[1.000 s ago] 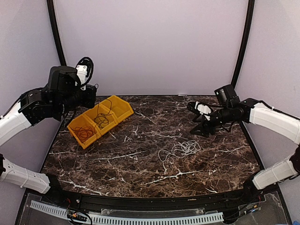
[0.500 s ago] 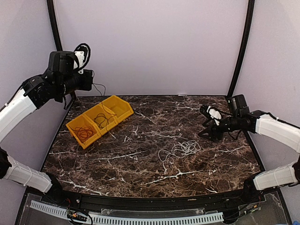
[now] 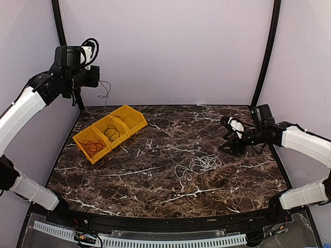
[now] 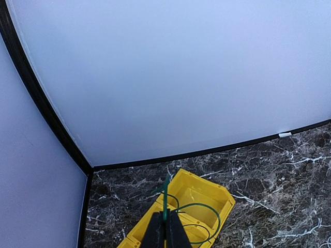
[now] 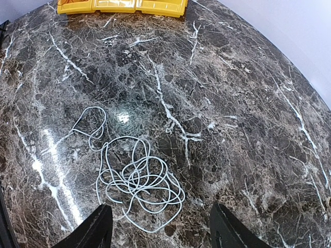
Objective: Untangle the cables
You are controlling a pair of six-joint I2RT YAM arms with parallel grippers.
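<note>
Dark marble worktop (image 3: 155,178) fills my view, with pale walls close on three sides and black posts at the rear corners. Its middle and front are open. A yellow bin (image 3: 135,122) sits at an angle near the left rear edge, holding a red-orange cable (image 3: 93,147) in its near compartment.

The white cable (image 3: 199,165) lies in a loose coil right of centre, well apart from the bin and from every edge.

My left pincer (image 4: 166,221) hangs high above the left rear corner, pressed together on a thin green cable (image 4: 164,199) whose loop trails down over the bin. My right pincer (image 3: 226,135) hovers low near the right edge, just beyond the white coil, spread wide and touching nothing.
</note>
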